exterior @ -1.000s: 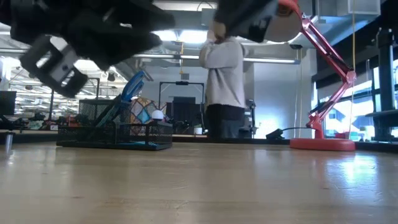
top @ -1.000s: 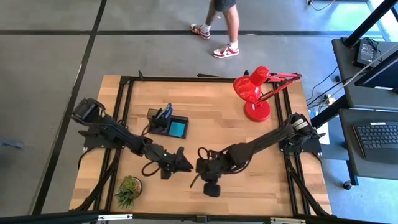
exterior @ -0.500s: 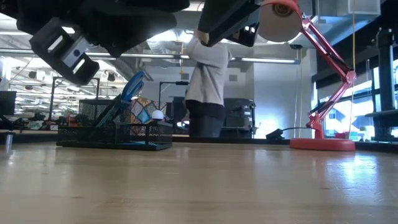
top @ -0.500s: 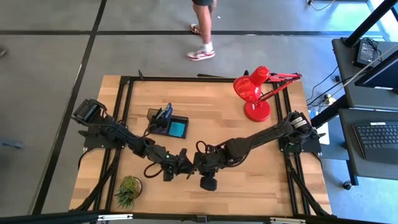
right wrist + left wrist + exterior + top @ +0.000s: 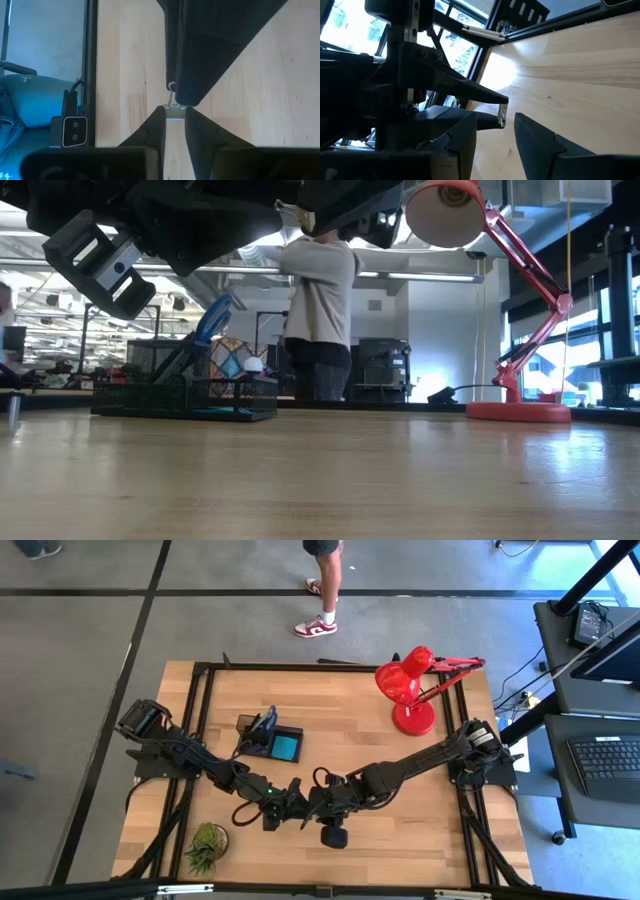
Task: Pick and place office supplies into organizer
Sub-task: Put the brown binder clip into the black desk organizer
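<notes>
Small thin silvery metal item (image 5: 502, 115) above pale wooden desk (image 5: 350, 720) front-middle, right gripper (image 5: 175, 117) jaws clamped on it, left gripper (image 5: 495, 131) jaws apart around it; probably light, stiff, slippery, so pinch flat end.

Mid-table front: left gripper (image 5: 298, 802) and right gripper (image 5: 312, 806) nose to nose, blocking passage.
Left front: plant (image 5: 207, 843).
Right back: lamp (image 5: 408, 688).
Centre back: bare wood beside organizer (image 5: 270, 739).
</notes>
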Controlling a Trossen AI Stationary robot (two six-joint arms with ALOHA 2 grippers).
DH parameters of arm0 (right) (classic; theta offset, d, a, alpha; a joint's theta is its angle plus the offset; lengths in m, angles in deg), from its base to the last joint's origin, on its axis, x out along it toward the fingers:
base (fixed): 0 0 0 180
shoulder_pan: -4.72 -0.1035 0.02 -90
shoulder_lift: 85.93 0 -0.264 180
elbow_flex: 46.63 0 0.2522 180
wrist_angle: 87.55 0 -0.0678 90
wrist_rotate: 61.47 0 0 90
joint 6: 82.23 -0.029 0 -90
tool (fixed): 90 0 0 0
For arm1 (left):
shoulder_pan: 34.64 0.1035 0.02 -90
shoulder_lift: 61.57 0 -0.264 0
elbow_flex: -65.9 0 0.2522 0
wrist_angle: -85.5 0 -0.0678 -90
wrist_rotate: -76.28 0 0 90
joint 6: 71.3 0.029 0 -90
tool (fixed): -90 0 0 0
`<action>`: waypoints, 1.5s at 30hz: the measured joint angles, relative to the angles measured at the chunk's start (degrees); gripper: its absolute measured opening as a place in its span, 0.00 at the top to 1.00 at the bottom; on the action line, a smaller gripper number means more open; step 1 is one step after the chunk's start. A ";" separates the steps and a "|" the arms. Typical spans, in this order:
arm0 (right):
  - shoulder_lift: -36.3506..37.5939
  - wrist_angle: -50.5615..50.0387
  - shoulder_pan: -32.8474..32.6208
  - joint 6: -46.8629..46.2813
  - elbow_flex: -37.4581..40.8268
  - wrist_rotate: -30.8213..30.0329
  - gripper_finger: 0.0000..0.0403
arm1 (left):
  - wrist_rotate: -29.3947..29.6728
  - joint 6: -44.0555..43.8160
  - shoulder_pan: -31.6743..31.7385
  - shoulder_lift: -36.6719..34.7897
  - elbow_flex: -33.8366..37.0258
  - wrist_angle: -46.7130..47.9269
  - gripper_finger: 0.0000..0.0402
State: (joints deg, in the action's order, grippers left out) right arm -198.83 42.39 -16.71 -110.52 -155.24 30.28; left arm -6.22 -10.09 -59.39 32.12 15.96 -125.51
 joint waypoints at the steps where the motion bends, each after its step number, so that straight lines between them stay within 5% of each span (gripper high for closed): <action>1: 0.00 0.00 0.00 0.09 0.00 -0.01 0.85 | 0.02 0.00 0.00 0.00 0.00 -0.03 0.68; 19: 0.00 0.84 0.19 0.52 0.00 0.04 0.85 | -2.55 -6.71 0.00 0.00 0.02 0.03 0.96; 33: 0.07 0.83 0.24 0.53 0.00 0.07 0.84 | -2.78 -8.17 0.00 0.00 0.02 0.04 0.99; 38: 0.07 0.05 0.26 0.41 0.00 0.12 0.76 | -2.60 -9.76 0.00 0.00 0.02 0.02 0.99; 45: 0.08 -4.26 0.31 3.76 0.00 1.13 0.54 | -1.98 -16.46 -0.02 -0.07 0.02 -0.02 0.99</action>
State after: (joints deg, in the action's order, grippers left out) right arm -198.75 38.13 -16.40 -106.76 -155.24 31.42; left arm -8.20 -26.55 -59.41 32.05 15.98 -125.54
